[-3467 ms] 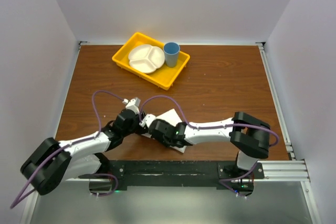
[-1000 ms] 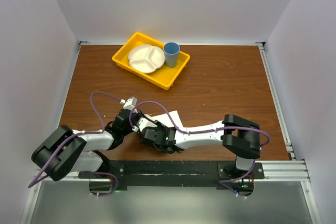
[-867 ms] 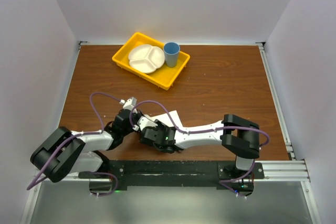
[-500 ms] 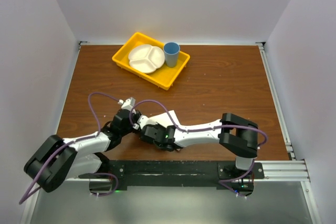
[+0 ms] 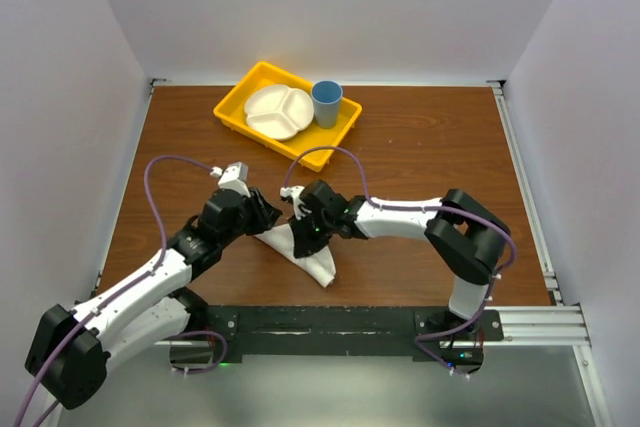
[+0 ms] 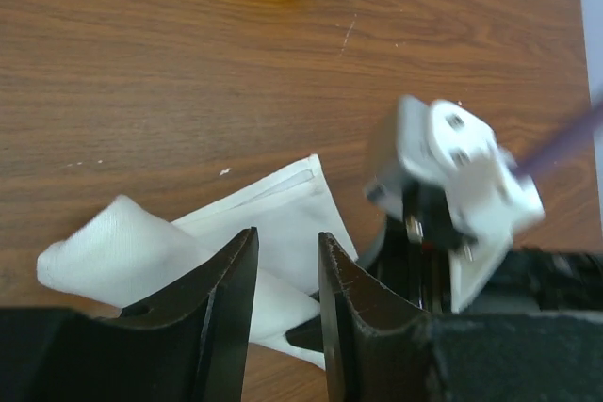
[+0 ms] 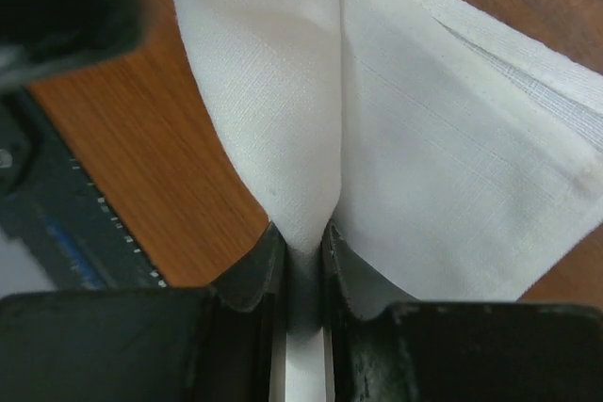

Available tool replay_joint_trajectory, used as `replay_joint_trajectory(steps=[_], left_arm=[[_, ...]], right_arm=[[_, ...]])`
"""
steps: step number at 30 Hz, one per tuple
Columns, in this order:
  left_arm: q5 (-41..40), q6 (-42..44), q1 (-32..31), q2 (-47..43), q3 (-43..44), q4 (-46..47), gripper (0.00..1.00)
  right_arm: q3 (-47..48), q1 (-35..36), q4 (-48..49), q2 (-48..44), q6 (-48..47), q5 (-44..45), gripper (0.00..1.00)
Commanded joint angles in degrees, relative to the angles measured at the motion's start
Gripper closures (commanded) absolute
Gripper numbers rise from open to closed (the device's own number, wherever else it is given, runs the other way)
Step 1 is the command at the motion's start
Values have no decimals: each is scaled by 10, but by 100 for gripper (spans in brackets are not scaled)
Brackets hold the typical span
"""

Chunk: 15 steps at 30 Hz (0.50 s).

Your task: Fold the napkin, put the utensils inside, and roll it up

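Note:
The white napkin [image 5: 314, 259] lies crumpled near the table's front, with one fold pulled up. My right gripper [image 5: 300, 235] is shut on that raised fold; in the right wrist view the cloth [image 7: 424, 138] is pinched between the jaws of the right gripper [image 7: 303, 233]. My left gripper [image 5: 264, 217] hovers just left of it. Its jaws stand apart in the left wrist view, where the left gripper [image 6: 287, 237] has nothing between its fingers and the napkin [image 6: 273, 204] lies below. The utensils are out of view.
A yellow tray [image 5: 330, 143] sits at the back of the table, holding a white divided plate [image 5: 278, 112] and a blue cup [image 5: 326, 103]. The right arm's wrist [image 6: 452, 185] is close beside my left fingers. The black base rail [image 5: 330, 322] runs along the near edge.
The right gripper closed on the napkin and drew a fold up and away from the near edge. The left gripper opened, let go of the cloth and moved back.

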Motion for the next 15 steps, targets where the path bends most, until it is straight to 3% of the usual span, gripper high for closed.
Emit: replay_joint_trajectory(steps=[1,9,15], left_arm=[[25,6,-2,15,0,19,64],[69,-23,-2,34,-59,116,65],[54,-33,6,28,-136,214,65]], right_arm=[[-18,-33,7,59,65,-174,99],[-73,-84,107,84,139,-250,100],[-103,-104,172,97,176,-287,100]])
